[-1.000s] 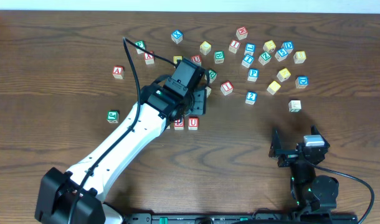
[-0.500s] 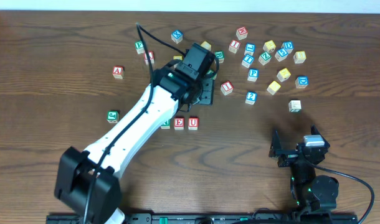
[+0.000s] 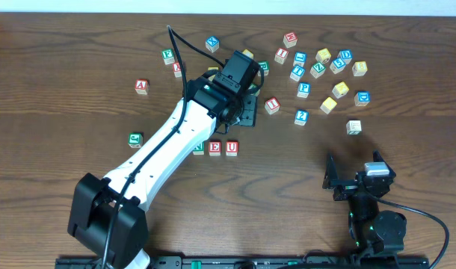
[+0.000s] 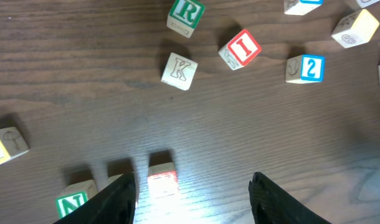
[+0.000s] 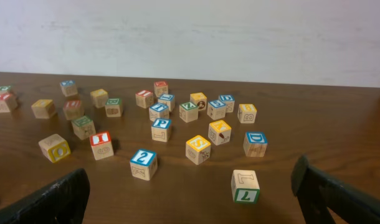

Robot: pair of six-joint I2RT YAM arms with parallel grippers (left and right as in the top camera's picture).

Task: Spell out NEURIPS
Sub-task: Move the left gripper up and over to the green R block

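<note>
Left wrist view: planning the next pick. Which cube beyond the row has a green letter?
The R cube at the top edge; K, I and 2 nearby are plain, red, blue.

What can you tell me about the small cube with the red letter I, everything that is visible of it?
The I cube is a small block of pale, bare-looking wood. Its upper face has a red border and bears the letter I; one side face shows a faint line drawing. It lies flat on the dark wooden table, turned askew to the grain. It sits between the K cube and the blue 2 cube, apart from both. Only the table touches it.
</note>
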